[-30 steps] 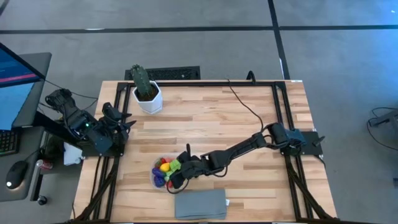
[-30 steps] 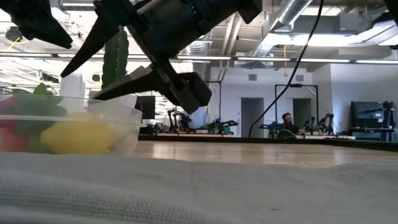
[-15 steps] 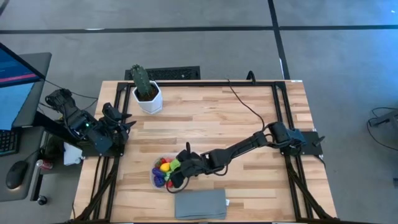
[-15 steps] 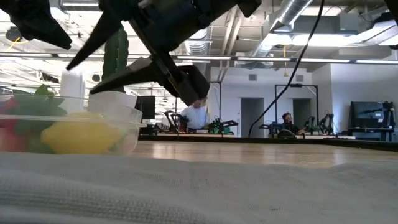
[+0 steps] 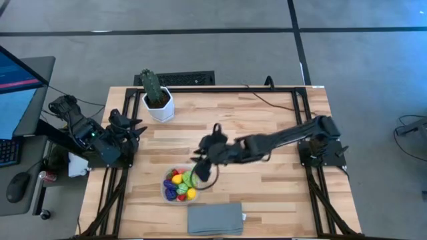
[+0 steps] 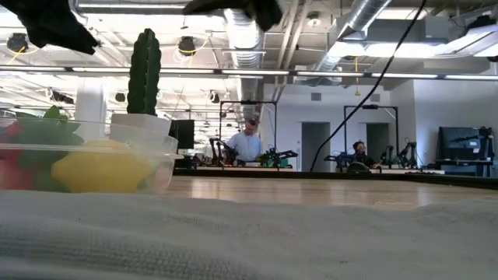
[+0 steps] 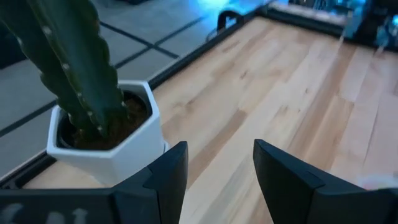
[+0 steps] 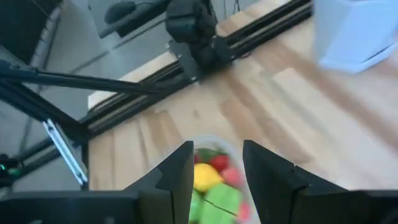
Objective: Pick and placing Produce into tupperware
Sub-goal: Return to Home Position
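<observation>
Raised off the tupperware (image 6: 162,162), right claw (image 8: 217,149) (parted, empty) nearly exits low view.

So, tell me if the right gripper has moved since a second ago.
Yes. The right gripper has risen off the tupperware rim and drawn back toward its own base.

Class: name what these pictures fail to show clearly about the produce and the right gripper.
- Count of produce: in the high view, too small and piled in the tupperware; in the low view, cut off by the left edge; in the right wrist view, blurred.
- The right gripper: in the low view, mostly cut off by the top edge.
</observation>
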Robot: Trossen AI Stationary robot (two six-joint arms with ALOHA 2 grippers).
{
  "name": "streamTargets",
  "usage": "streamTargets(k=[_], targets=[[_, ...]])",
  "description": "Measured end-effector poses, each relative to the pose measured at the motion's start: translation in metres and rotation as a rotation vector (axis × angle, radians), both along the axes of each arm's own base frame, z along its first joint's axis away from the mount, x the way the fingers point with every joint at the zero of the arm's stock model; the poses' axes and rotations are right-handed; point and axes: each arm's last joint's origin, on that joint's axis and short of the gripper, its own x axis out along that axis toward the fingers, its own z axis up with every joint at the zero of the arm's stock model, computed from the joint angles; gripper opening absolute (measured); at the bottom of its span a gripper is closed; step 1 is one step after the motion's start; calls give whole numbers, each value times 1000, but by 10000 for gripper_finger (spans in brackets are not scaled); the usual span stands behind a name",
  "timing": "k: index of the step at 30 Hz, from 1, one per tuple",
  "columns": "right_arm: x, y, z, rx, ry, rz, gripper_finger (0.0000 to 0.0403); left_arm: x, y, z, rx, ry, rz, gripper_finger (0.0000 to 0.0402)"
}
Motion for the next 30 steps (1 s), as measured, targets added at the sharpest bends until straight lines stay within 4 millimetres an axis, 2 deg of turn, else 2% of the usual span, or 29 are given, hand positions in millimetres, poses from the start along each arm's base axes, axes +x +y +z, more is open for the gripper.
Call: streamTargets(k=[3, 6, 10, 12, 14, 16, 19, 24, 27, 30], targets=[[-19, -19, 26, -68, 33, 8, 160, 1, 0, 1, 5, -22, 7, 174], [-44, -45, 46, -180, 137, 26, 163, 1, -1, 1, -8, -18, 5, 174], [-82, -77, 67, -129, 239, -193, 164, 1, -1, 0, -11, 0, -8, 174], [-95, -82, 74, -215, 248, -219, 164, 1, -1, 0, -27, 13, -17, 174], [-106, -80, 77, -321, 226, -169, 163, 1, -2, -1, -60, 12, -13, 174], [-111, -77, 76, -384, 138, -111, 162, 1, -2, -1, -98, 10, -6, 174], [-122, -83, 53, -387, 16, -127, 162, 1, -3, -2, -145, 5, 5, 174], [-144, -97, -10, -288, -258, -100, 161, 1, -3, -2, -171, -11, 20, 174], [-159, -101, -31, -265, -439, -39, 160, 1, -3, -1, -164, -25, 26, 174], [-171, -105, -47, -304, -534, -4, 162, 1, -2, 0, -131, -65, 47, 174]])
